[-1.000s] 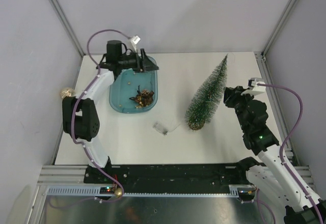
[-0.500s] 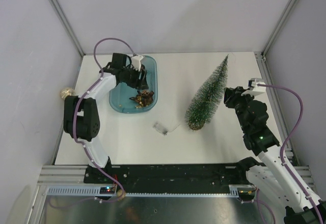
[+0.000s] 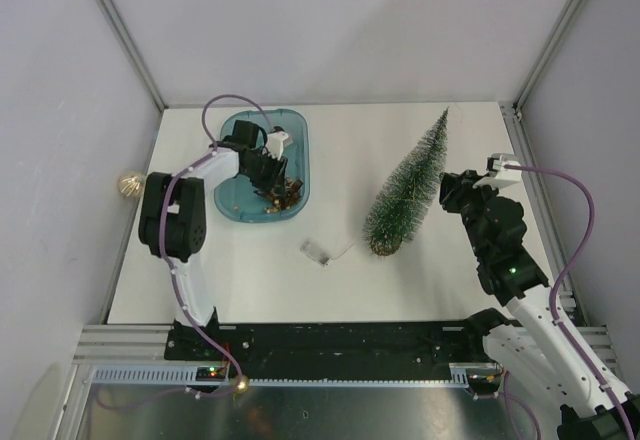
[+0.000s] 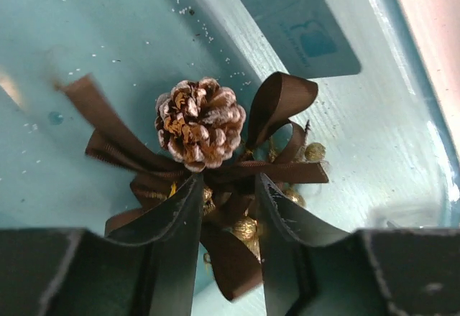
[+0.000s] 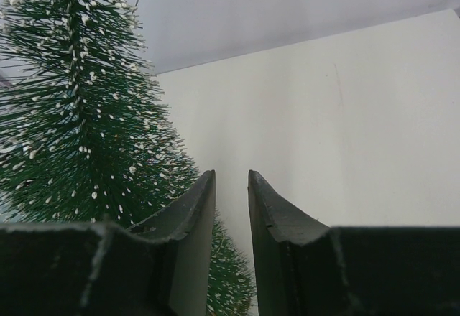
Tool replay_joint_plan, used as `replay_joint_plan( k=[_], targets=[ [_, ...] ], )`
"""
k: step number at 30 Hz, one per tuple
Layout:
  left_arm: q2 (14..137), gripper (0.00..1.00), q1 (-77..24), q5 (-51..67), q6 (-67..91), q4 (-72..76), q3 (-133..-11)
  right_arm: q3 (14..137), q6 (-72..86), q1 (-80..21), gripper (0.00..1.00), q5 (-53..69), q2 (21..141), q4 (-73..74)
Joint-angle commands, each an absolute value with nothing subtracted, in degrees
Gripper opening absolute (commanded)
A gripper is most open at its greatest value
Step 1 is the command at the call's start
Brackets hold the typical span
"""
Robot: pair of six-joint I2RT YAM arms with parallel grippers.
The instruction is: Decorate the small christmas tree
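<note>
Zero ornaments on small christmas tree (image 3: 408,185): stands bare on desk (image 3: 250,280), right of centre, just beside right tool (image 5: 231,176). Right tool's jaws slightly apart, nothing between.

Left tool (image 4: 228,187) down in blue tray (image 3: 230,135), straddling ribbon of pinecone bow (image 4: 199,122); clamped or not, cannot tell.

Left: pickup, carry, hanging.

Pale sticker (image 4: 298,25) on tray wall: print unreadable.

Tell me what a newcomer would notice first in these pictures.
The small christmas tree catches the eye first: frosted dark green, standing right of centre on the white table. Next comes the blue tray at the far left, holding a pinecone ornament with a brown ribbon bow and gold beads. The left gripper is down over it, its fingers either side of the bow.
</note>
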State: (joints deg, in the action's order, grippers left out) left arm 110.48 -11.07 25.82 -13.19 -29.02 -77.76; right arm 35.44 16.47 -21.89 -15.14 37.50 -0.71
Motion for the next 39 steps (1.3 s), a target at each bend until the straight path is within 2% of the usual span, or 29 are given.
replay_joint_plan(
  k=[1,3,6,12,19,21,23,28,32,33,35,39],
  targets=[
    [113.5,0.31,-12.4,25.5,-14.2,-28.9,-81.3,36.3,16.4,-21.8,0.29,-15.4,37.7,-1.4],
    [113.2,0.14,-12.5,26.6,-13.8,-29.0,-82.7,36.3,16.5,-21.8,0.29,-15.4,37.7,-1.5],
    [110.4,0.03,-12.5,28.9,-12.9,-29.0,-83.3,36.3,16.3,-21.8,0.28,-15.5,37.5,-1.2],
    [101.4,0.0,-12.5,35.0,-10.0,-29.0,-83.5,36.2,16.3,-21.8,0.28,-15.5,38.0,-0.6],
    [98.2,0.0,-12.7,36.9,-9.2,-29.3,-83.6,36.3,16.8,-21.8,0.27,-15.3,38.2,-0.7],
    [98.3,0.04,-12.7,37.2,-9.4,-29.7,-83.5,36.3,16.9,-21.8,0.27,-15.4,38.1,-0.6],
    [98.6,0.13,-12.7,37.1,-9.9,-30.0,-83.2,36.3,16.9,-21.8,0.27,-15.4,37.9,-0.4],
    [100.2,0.22,-12.6,35.5,-10.8,-30.2,-83.4,36.3,16.9,-21.8,0.28,-15.7,37.8,-0.3],
    [102.0,0.52,-12.6,32.5,-11.4,-30.7,-84.3,36.3,16.8,-21.9,0.27,-15.7,37.8,-0.3],
    [102.3,0.56,-12.6,31.4,-11.7,-30.7,-84.7,36.3,16.7,-21.9,0.27,-15.7,37.9,-0.3],
    [103.1,0.61,-12.6,28.3,-12.1,-30.7,-85.3,36.3,16.8,-21.9,0.28,-15.8,38.0,-0.3],
    [104.6,0.63,-12.7,24.8,-12.4,-30.6,-87.1,36.3,16.8,-21.9,0.28,-15.9,38.2,-0.3]
  ],
)
